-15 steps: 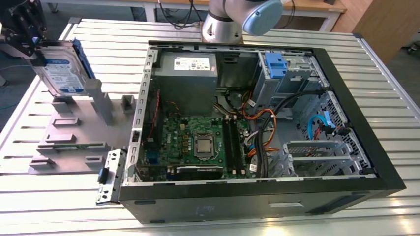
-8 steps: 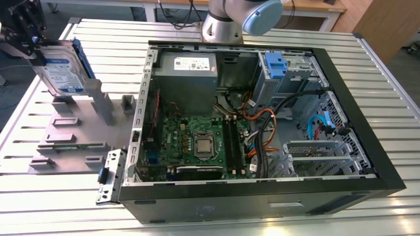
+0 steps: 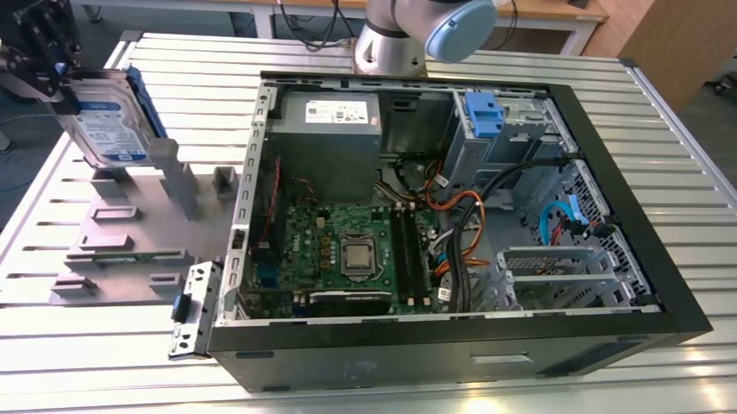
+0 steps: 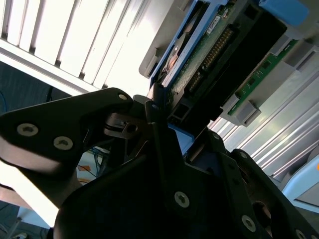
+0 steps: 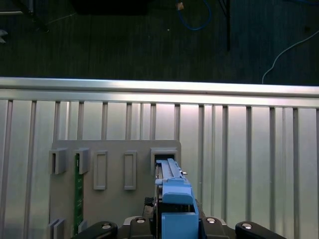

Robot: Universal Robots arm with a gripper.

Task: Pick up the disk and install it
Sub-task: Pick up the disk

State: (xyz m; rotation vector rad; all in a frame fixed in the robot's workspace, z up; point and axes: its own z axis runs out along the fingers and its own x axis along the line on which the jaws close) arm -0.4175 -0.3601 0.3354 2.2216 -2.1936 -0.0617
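pinching the disk at its upper end in the gripper, holding it nearly upright over the grey holder plate (judging it stiff, rather heavy, fragile, best gripped on its frame).

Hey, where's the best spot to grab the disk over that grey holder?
By its upper end, from above, jaws across its two flat faces: the disk is nearly upright over the grey holder, with that end on top. The gripper is clamped there.
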